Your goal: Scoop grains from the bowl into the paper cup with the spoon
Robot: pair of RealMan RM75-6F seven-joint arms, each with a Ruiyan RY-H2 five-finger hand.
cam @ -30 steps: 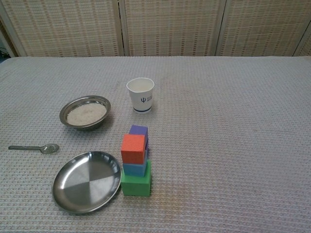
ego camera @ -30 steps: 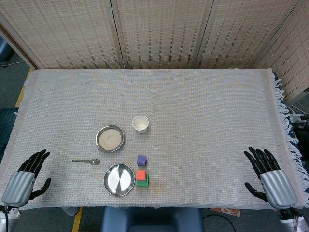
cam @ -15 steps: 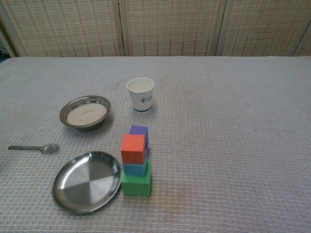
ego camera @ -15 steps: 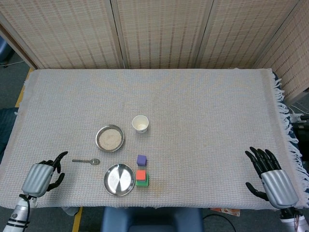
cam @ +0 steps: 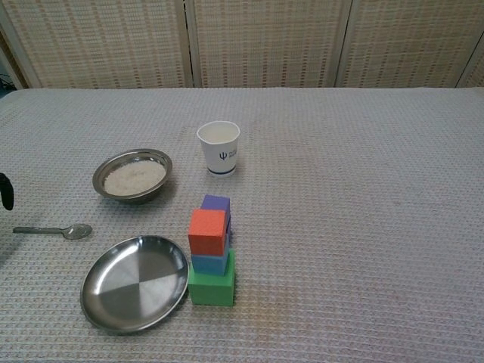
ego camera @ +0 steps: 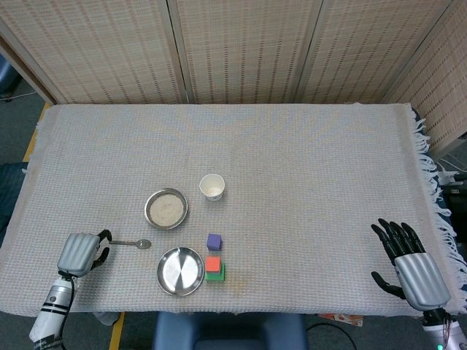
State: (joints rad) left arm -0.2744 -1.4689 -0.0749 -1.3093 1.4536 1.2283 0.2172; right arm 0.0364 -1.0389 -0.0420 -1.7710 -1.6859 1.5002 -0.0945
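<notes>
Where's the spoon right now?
Head view: the spoon lies left of the empty plate, below the grain bowl, its handle by the left robot hand.

L hand is seen at near-left of head view, back plate up, fingers curled fwd and down; nothing is seen held. In chest view only a dark fingertip is shown at the left edge. L forearm is angled down toward the frame's bottom-left. R hand is held at near-right, fingers spread apart, thumb out to the side, empty.
</notes>
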